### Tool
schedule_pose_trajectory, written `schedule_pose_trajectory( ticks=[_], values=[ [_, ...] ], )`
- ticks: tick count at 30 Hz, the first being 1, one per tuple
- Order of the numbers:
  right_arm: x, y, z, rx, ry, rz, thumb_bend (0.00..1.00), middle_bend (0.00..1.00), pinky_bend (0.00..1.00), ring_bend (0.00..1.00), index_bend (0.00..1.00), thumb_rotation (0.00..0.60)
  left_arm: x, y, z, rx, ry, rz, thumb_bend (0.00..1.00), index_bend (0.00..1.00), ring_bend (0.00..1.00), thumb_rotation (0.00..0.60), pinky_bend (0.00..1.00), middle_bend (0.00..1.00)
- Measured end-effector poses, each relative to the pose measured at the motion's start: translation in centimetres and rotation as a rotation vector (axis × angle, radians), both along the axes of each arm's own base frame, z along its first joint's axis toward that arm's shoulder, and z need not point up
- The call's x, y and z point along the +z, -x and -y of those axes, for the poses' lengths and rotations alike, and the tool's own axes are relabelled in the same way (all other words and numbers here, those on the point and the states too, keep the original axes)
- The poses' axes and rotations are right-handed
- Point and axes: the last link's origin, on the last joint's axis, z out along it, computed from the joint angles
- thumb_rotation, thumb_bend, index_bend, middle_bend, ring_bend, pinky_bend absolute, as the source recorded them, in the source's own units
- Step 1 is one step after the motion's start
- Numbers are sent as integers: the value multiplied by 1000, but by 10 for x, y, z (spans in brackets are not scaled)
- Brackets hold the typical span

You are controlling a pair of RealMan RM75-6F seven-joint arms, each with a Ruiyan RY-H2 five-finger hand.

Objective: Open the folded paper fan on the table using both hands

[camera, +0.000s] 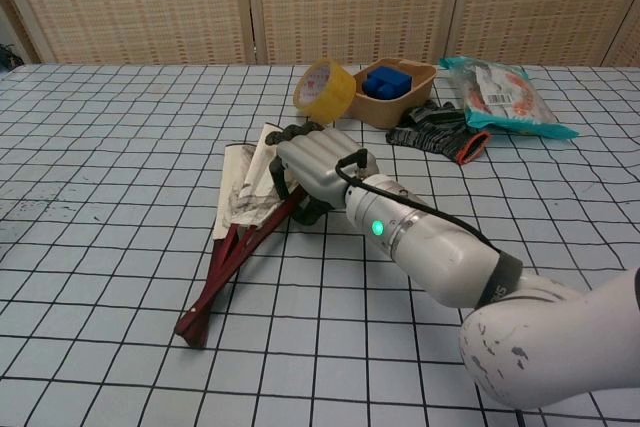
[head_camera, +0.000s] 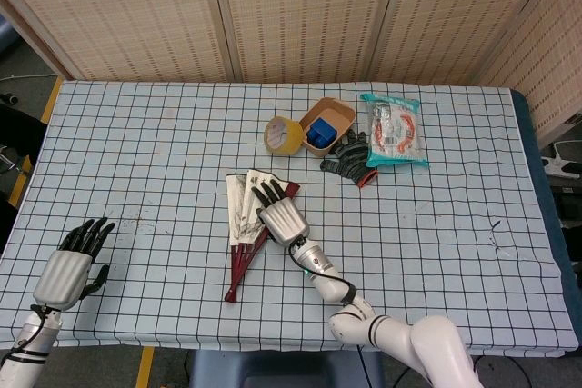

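Note:
The paper fan (head_camera: 243, 221) lies partly spread in the middle of the checked table, its dark red ribs running down to a pivot end (head_camera: 229, 296) at the lower left. My right hand (head_camera: 280, 218) lies over the fan's right side, fingers curled across the paper and the outer rib. In the chest view the right hand (camera: 318, 161) covers the fan (camera: 241, 198), and the red rib passes between thumb and fingers. My left hand (head_camera: 69, 266) hovers at the table's near left corner with fingers apart, holding nothing, far from the fan.
Behind the fan stand a yellow tape roll (head_camera: 283, 134), a tan bowl (head_camera: 332, 114) with a blue block, black gloves (head_camera: 347, 157) and a snack packet (head_camera: 393, 131). The table's front edge runs just below my left hand.

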Motion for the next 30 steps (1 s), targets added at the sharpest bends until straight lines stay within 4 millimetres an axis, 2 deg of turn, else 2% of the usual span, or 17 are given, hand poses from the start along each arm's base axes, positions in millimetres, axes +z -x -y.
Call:
schedule_pose_trajectory(
  ticks=[8, 13, 17, 21, 24, 30],
  values=[
    [23, -18, -6, -85, -106, 227, 544, 130, 0, 0, 816, 600, -2, -1, -1, -4, 20, 38, 470, 7, 0, 600, 131, 0],
    [44, -30, -4, -170, -172, 349, 544, 131, 0, 0, 815, 600, -10, -2, -2, -17, 97, 146, 469, 172, 0, 600, 127, 0],
    [63, -38, 1, -241, -203, 440, 544, 131, 0, 0, 815, 600, -17, -2, -4, -30, 160, 269, 462, 234, 0, 600, 121, 0],
    [77, -49, 5, -282, -223, 531, 544, 131, 0, 0, 815, 600, -25, -4, -7, -41, 187, 413, 449, 221, 0, 600, 114, 0],
    [83, -59, 5, -290, -241, 583, 545, 130, 0, 0, 815, 600, -36, -8, -11, -38, 202, 551, 441, 168, 0, 600, 106, 0],
    [87, -79, 2, -302, -251, 652, 544, 130, 0, 0, 815, 600, -76, -37, -24, -37, 204, 809, 426, 137, 0, 600, 97, 0]
  ],
)
